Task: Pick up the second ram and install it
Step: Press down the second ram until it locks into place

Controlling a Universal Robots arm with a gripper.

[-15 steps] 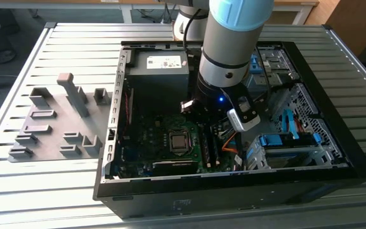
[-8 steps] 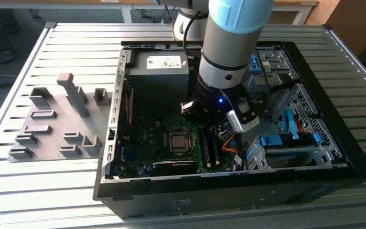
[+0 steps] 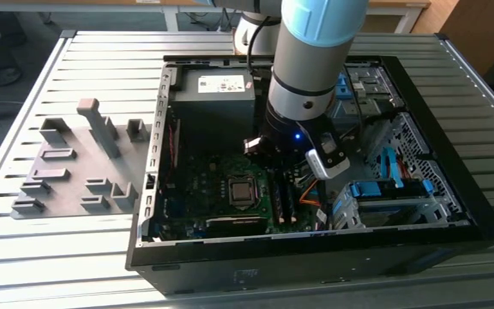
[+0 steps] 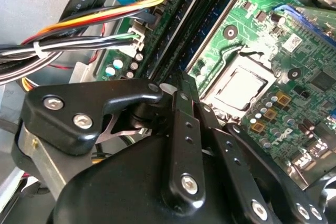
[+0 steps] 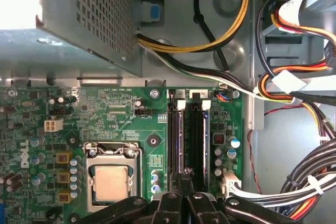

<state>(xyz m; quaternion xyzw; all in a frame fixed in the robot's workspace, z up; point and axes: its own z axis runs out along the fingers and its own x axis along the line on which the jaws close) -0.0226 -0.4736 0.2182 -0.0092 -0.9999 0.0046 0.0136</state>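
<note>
Two fingers [image 4: 185, 95] pinched together press over the memory slots [image 5: 190, 135]; push straight down, evenly, until seated.

The motherboard [image 5: 121, 114] is green, speckled with small silver and gold components, and its processor [image 5: 111, 182] is a dull silver square in a grey frame. The memory slots [image 5: 190, 135] run as black rails with white end clips. The cable bundle [image 4: 79, 30] mixes yellow, orange, red and black strands, tied with white bands. The hand [image 4: 181, 129] is glossy black with silver screws. The arm [image 3: 311, 58] is grey with a pale blue cap. The PC case [image 3: 453, 225] is black outside, with blue drive clips within. The holder blocks [image 3: 75, 167] are plain grey on a ribbed silver-grey worktop [image 3: 101, 257].
</note>
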